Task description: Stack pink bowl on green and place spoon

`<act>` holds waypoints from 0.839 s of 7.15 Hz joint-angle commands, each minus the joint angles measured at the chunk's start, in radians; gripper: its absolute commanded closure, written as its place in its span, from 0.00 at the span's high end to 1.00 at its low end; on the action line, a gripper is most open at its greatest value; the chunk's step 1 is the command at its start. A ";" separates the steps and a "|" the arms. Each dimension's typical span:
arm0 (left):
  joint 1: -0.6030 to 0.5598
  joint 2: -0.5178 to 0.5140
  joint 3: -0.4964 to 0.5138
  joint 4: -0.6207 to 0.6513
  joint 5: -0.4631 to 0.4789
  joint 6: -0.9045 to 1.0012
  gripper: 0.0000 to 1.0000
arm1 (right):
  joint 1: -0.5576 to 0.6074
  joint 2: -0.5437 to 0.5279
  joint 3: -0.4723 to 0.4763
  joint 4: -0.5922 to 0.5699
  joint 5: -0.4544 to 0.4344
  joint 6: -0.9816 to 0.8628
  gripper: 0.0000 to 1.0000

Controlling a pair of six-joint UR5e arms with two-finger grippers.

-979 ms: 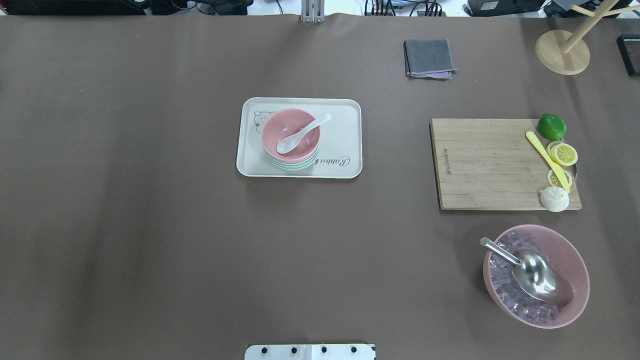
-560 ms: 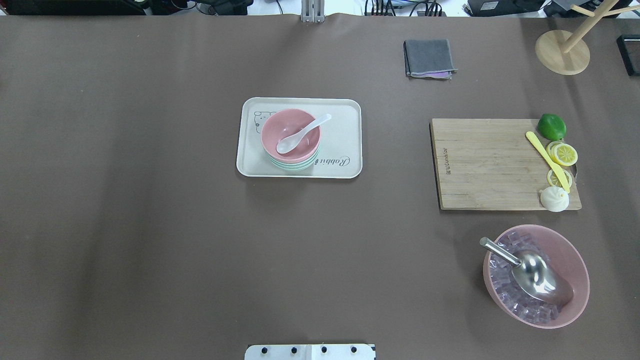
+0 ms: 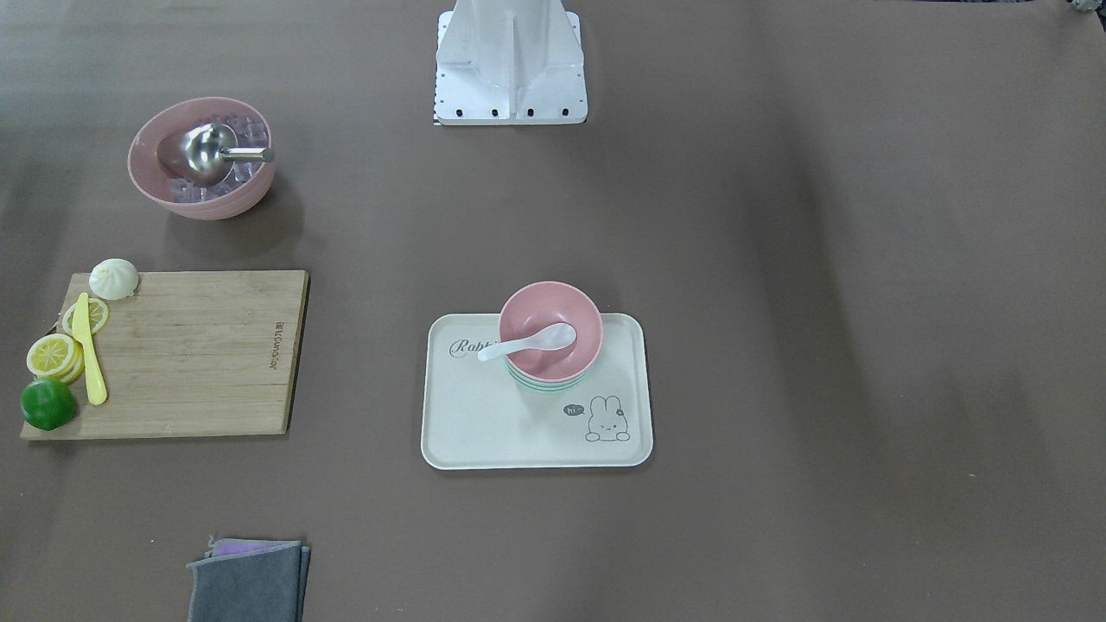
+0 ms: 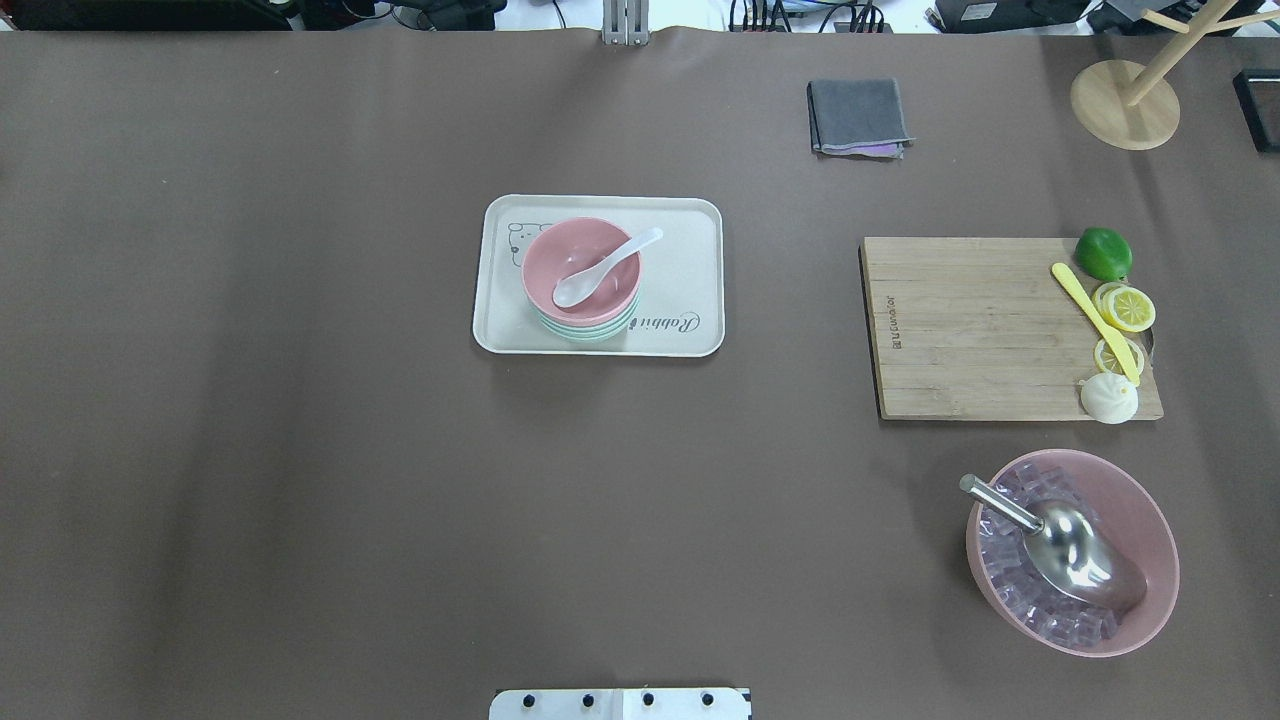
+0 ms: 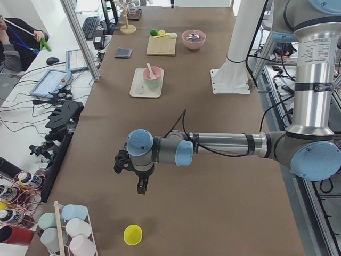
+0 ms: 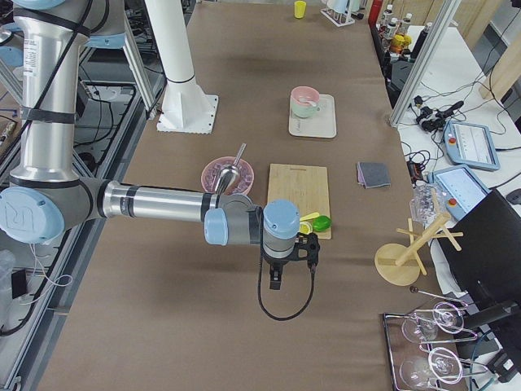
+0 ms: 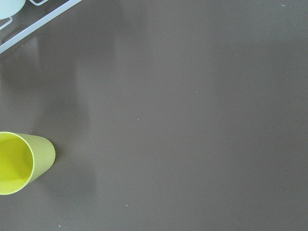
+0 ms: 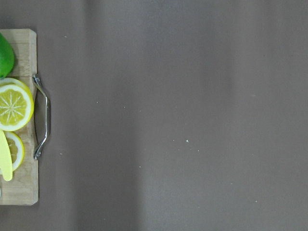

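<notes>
A pink bowl [image 4: 560,255] sits stacked on a green bowl [image 4: 585,333] on the cream tray [image 4: 685,230] at the table's middle. A white spoon [image 4: 600,268] lies in the pink bowl, its handle over the rim. The stack also shows in the front view [image 3: 540,311]. My left gripper [image 5: 141,188] shows only in the left side view, hovering over bare table far from the tray. My right gripper [image 6: 274,283] shows only in the right side view, on the near side of the cutting board. I cannot tell whether either is open or shut.
A wooden cutting board [image 4: 970,330] holds a yellow knife [image 4: 1092,320], lemon slices [image 4: 1128,307], a lime [image 4: 1103,253] and a bun [image 4: 1108,398]. A large pink bowl [image 4: 1150,520] holds ice and a metal scoop. A grey cloth [image 4: 858,116] lies far back. A yellow cup [image 7: 19,161] lies near my left gripper.
</notes>
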State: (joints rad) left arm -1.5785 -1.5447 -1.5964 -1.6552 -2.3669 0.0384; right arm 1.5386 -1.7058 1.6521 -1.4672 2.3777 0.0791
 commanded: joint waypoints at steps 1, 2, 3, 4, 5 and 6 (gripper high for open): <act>0.000 0.000 0.001 0.000 0.000 0.000 0.98 | 0.000 0.000 0.000 0.001 0.000 -0.001 1.00; 0.000 0.000 0.001 0.000 0.000 0.000 0.98 | 0.000 0.000 0.000 0.001 0.000 -0.001 1.00; 0.000 0.000 0.001 0.000 0.000 0.000 0.98 | 0.000 0.000 0.000 0.001 0.000 -0.001 1.00; 0.000 0.000 0.001 0.002 0.000 0.000 0.98 | 0.000 0.000 0.000 0.001 0.000 0.001 1.00; 0.000 0.000 0.001 0.002 0.000 0.000 0.98 | -0.002 0.000 0.000 0.001 0.000 -0.001 1.00; 0.000 0.000 0.001 0.002 -0.002 -0.005 0.98 | 0.000 -0.002 0.000 0.017 0.000 0.001 1.00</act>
